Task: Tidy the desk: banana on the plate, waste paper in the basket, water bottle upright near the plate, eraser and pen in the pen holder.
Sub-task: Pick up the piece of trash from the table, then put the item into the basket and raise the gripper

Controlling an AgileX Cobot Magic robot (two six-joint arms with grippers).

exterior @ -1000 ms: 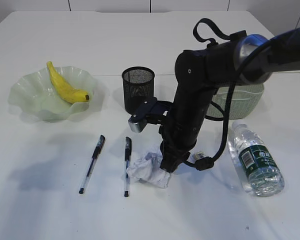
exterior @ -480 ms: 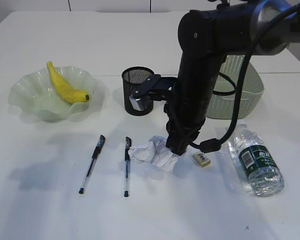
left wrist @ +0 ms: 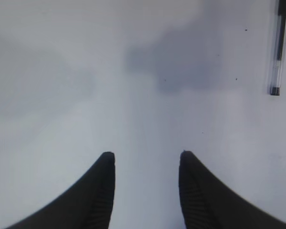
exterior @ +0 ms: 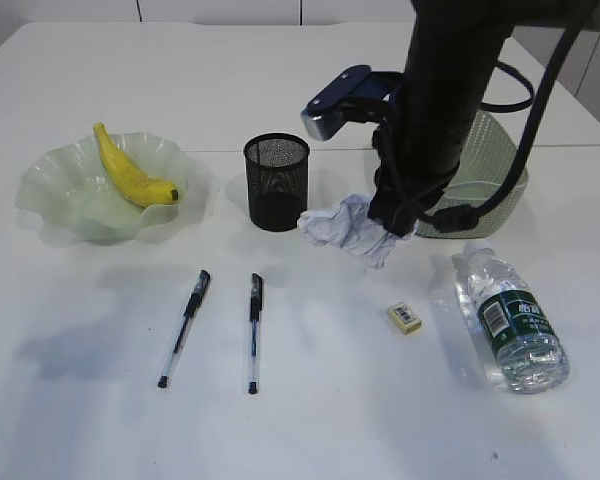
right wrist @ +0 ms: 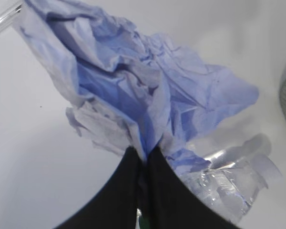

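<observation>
My right gripper (exterior: 388, 222) is shut on the crumpled waste paper (exterior: 342, 226) and holds it in the air between the black mesh pen holder (exterior: 276, 181) and the pale green basket (exterior: 500, 185); the paper fills the right wrist view (right wrist: 133, 86) above the gripper (right wrist: 144, 155). The banana (exterior: 130, 170) lies on the green wavy plate (exterior: 50, 190). Two pens (exterior: 184, 326) (exterior: 253, 330) lie on the table. The eraser (exterior: 404, 318) lies near the water bottle (exterior: 508, 322), which lies on its side. My left gripper (left wrist: 145, 160) is open over bare table, with a pen (left wrist: 278, 47) at upper right.
The table is white and its far edge runs along the back. The right arm's black body and cables (exterior: 450, 90) stand in front of the basket and hide part of it.
My right gripper has lifted the waste paper off the table and carried it up and to the right towards the basket. The eraser has not moved.
</observation>
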